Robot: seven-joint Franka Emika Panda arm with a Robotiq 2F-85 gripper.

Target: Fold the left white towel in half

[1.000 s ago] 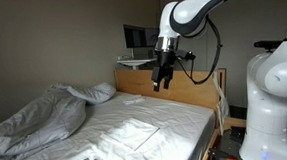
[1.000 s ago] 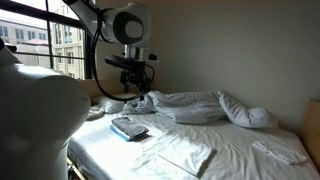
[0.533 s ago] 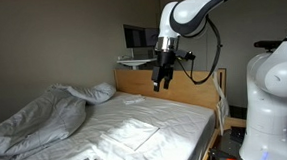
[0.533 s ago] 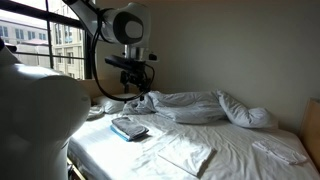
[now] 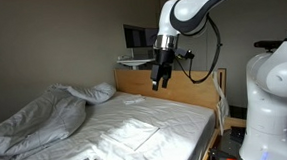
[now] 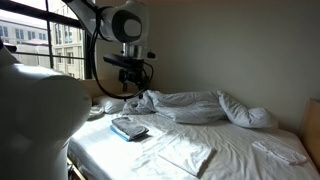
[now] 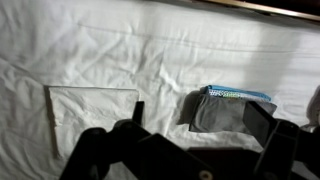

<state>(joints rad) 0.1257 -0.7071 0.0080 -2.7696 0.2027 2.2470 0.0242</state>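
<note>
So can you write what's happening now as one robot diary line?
gripper: open, empty, high above bed | left white towel: flat, unfolded, untouched | fold: not started

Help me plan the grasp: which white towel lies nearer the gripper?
The flat towel mid-bed, beside the blue-grey folded cloth; the other towel lies at the far corner, away from the gripper.
</note>
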